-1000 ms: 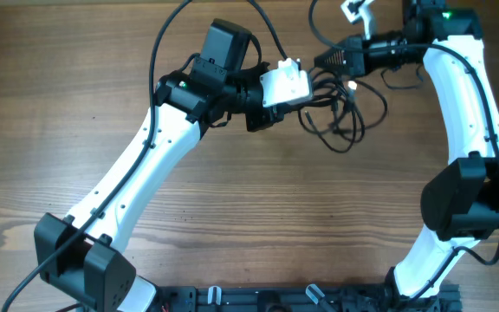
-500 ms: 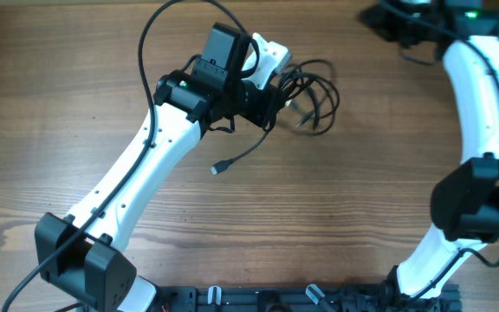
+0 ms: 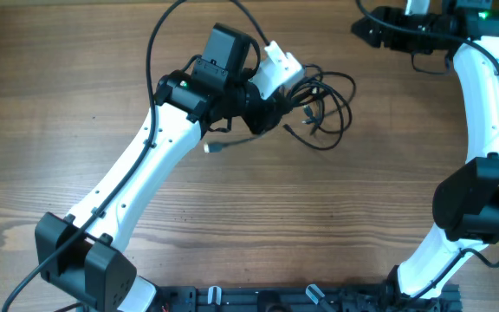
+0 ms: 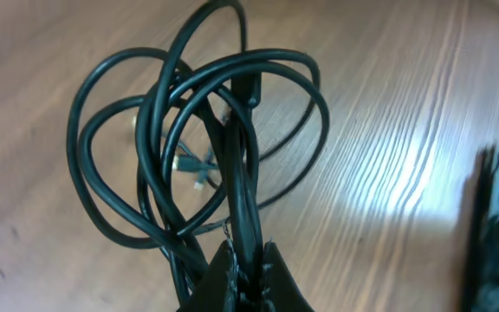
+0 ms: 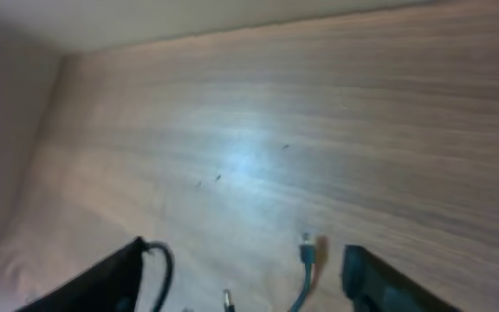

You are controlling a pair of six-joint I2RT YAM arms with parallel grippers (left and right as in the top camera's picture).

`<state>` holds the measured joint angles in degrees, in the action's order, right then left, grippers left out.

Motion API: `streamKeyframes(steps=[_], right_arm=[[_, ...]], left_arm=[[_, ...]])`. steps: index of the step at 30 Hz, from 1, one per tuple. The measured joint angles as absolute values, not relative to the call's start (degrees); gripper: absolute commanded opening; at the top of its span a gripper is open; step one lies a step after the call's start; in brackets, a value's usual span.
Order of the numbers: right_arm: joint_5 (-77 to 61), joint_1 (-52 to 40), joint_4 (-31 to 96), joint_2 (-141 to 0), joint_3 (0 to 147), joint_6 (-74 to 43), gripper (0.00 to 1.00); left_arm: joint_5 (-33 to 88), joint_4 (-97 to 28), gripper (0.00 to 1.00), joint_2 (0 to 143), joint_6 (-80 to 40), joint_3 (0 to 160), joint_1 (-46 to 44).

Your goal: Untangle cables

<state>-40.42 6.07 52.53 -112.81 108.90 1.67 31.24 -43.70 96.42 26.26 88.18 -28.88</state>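
The cables [image 3: 326, 106] are a tangle of thin black loops held up above the wooden table [image 3: 232, 217], right of my left gripper [image 3: 291, 82]. In the left wrist view that gripper [image 4: 248, 260] is shut on a strand of the cables [image 4: 197, 147], and the loops fan out beyond its tips. One loose plug end [image 3: 213, 149] trails below the left arm. My right gripper [image 3: 359, 26] is at the far right edge, apart from the tangle. It stands open [image 5: 241, 286], and two thin cord ends with plugs [image 5: 306, 251] show blurred between its fingers [image 5: 379, 282].
The white left arm [image 3: 137, 173] crosses the table diagonally from the front left. Along the right side stands the right arm [image 3: 488, 113], with its own thicker black cable. A pale wall [image 5: 232, 17] borders the table's far edge.
My right gripper was shut at the tangle, then pulled away to the far right and opened. The left gripper kept its hold, and the tangle shifted left, then slightly right.
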Motion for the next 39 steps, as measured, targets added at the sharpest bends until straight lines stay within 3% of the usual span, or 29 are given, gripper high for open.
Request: streamKeyframes(steps=[6,9,20,39], right_arm=[[-45.5,5.5,60.4,-112.8,108.9,12.6,0.85],[-46.0,3.1,61.9,-112.8,108.9,17.2,0.81],[-38.3,-2.7,62.2,-112.8,108.9,19.9,0.56],[-36.0,-2.7,72.6,-115.6,106.1,23.9,0.6]], left_arm=[[31.8,-42.7,0.04,96.4,48.4,88.2,-30.0],[32.1,-39.6,0.04,96.4,53.1,88.1,-30.1],[33.4,-38.4,0.04,96.4,55.5,88.1,-31.2],[34.4,-38.6,0.04,96.4,55.9,88.1,-31.2]])
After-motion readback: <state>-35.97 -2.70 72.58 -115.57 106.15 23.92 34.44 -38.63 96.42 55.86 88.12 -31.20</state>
